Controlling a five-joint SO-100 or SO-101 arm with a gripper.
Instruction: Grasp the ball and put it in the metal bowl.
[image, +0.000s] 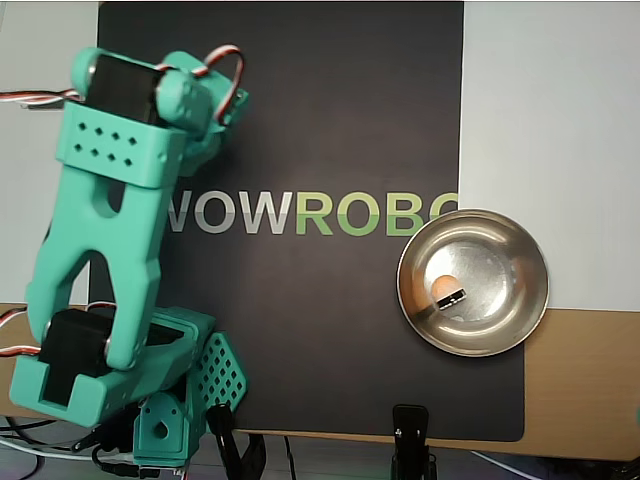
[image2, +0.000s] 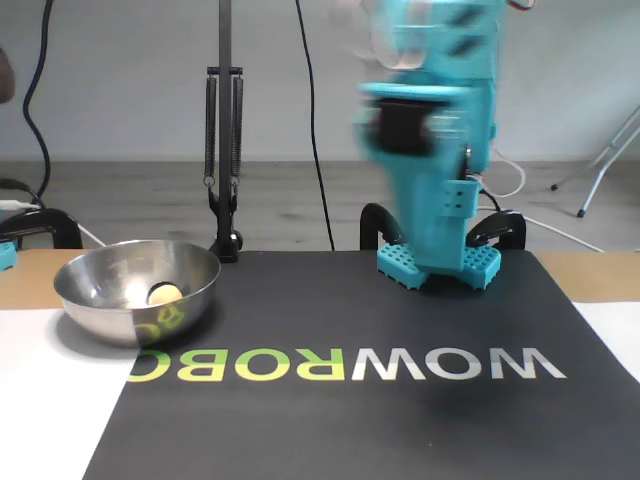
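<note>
The tan ball lies inside the metal bowl at the right edge of the black mat. In the fixed view the ball shows just above the near rim of the bowl at the left. The teal arm is folded back over its base at the left of the overhead view, far from the bowl. In the fixed view the arm is blurred by motion. The gripper's fingers are hidden by the folded arm, so I cannot tell how they stand.
A black mat with WOWROBO lettering covers the table. White sheets lie beside it. A black clamp grips the table edge. A lamp arm with springs and cables stand behind the bowl.
</note>
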